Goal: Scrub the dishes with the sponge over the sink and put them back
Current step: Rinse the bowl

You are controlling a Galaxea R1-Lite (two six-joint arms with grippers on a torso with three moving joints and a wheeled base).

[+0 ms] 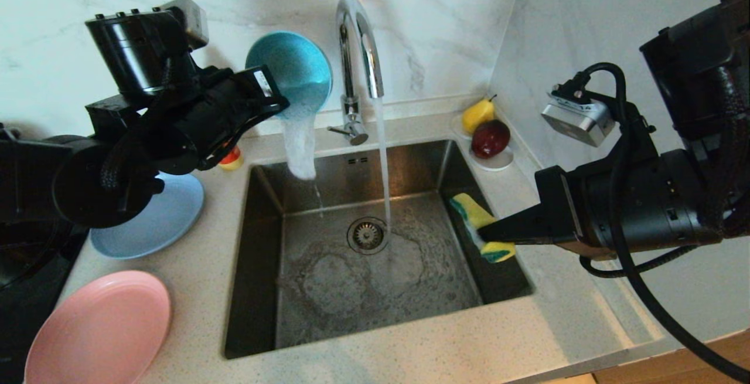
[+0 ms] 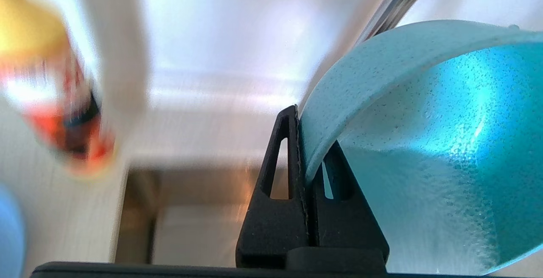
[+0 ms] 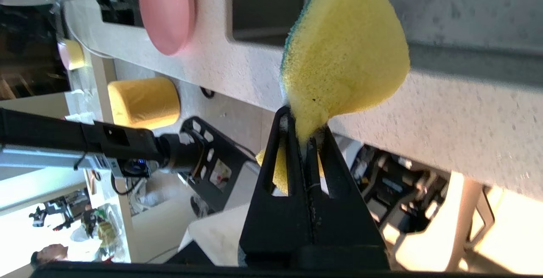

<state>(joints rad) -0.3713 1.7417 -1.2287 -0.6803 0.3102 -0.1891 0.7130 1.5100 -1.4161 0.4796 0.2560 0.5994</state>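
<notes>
My left gripper (image 1: 280, 104) is up over the back left corner of the sink (image 1: 258, 255), jaws clamped on the rim of the teal bowl (image 1: 293, 67). The bowl is tipped on its side, opening facing me, and foamy water (image 1: 300, 143) pours from its lower edge into the basin. In the left wrist view both fingers (image 2: 275, 210) pinch the rim (image 2: 309, 150); most of the bowl runs off the frame edge, and everything behind it is smeared. The orange and yellow thing (image 1: 231, 160) by the sink's back left corner is mostly hidden behind my left arm, can't tell what it is.

My right gripper (image 1: 486, 233) is at the sink's right edge, jaws squeezed shut on the sponge (image 1: 477, 215), which bulges out both sides of the fingers. In the right wrist view the sponge (image 3: 339, 53) shows mostly yellow, with the green side only a thin sliver.

The tap (image 1: 358, 38) is running, a thin stream landing just beside the drain (image 1: 367, 234), with water spread across the basin floor.

The light-blue plate (image 1: 158, 220) sits on the counter (image 1: 205, 290) left of the sink, partly covered by my left arm. The pink plate (image 1: 99, 331) is nearer me, cut off at the frame edge. A saucer (image 1: 495, 162) with a pear (image 1: 477, 114) and a dark red fruit (image 1: 491, 138) sits in the back right corner.
</notes>
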